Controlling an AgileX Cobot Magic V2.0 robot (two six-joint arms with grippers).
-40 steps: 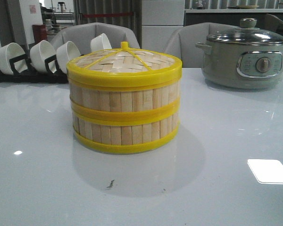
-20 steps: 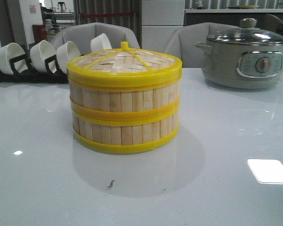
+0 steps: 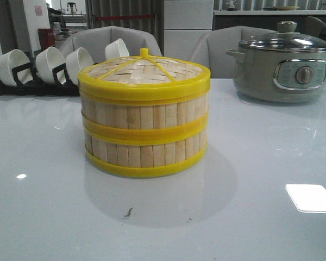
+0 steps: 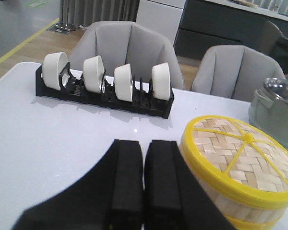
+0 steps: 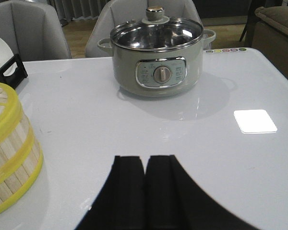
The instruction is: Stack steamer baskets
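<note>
Two steamer baskets stand stacked in the middle of the white table: the upper basket [image 3: 144,111] sits on the lower basket [image 3: 145,155]. The woven bamboo lid [image 3: 144,73] with yellow rim and spokes covers the top. The stack also shows in the left wrist view [image 4: 240,167] and the right wrist view [image 5: 9,158]. My left gripper [image 4: 144,148] is shut and empty, above the table beside the stack. My right gripper [image 5: 145,163] is shut and empty, apart from the stack. Neither gripper shows in the front view.
A grey electric pot [image 3: 285,68] with a glass lid stands at the back right, also in the right wrist view [image 5: 157,62]. A black rack with white bowls [image 3: 38,68] stands at the back left, also in the left wrist view [image 4: 105,86]. Grey chairs stand behind the table.
</note>
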